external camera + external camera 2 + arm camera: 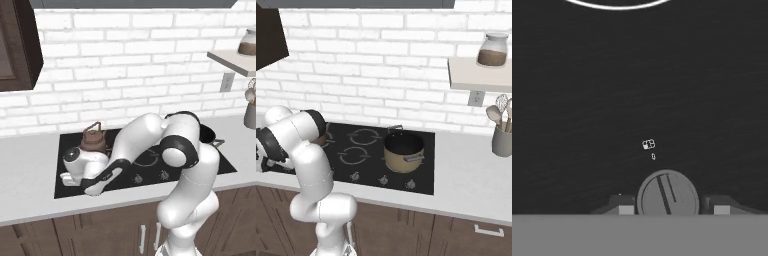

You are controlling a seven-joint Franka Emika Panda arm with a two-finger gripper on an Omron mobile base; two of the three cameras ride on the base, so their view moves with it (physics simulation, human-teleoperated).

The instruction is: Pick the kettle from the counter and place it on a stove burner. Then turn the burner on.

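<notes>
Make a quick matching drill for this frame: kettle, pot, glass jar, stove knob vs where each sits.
Things:
1. kettle
2. pot
3. glass jar
4. stove knob

Places:
A. on the wall shelf
B. between the fingertips, in the hand view
C. on the cooktop's right side, front
D. on the cooktop's left side, rear

Pairs: 1-D, 2-C, 3-A, 4-B

I work in a kitchen: a black glass cooktop (381, 155) set in a pale counter (466, 185), white brick wall (130, 60) behind, brown cabinets (100, 235) below, a utensil crock (502, 140) nearby.
</notes>
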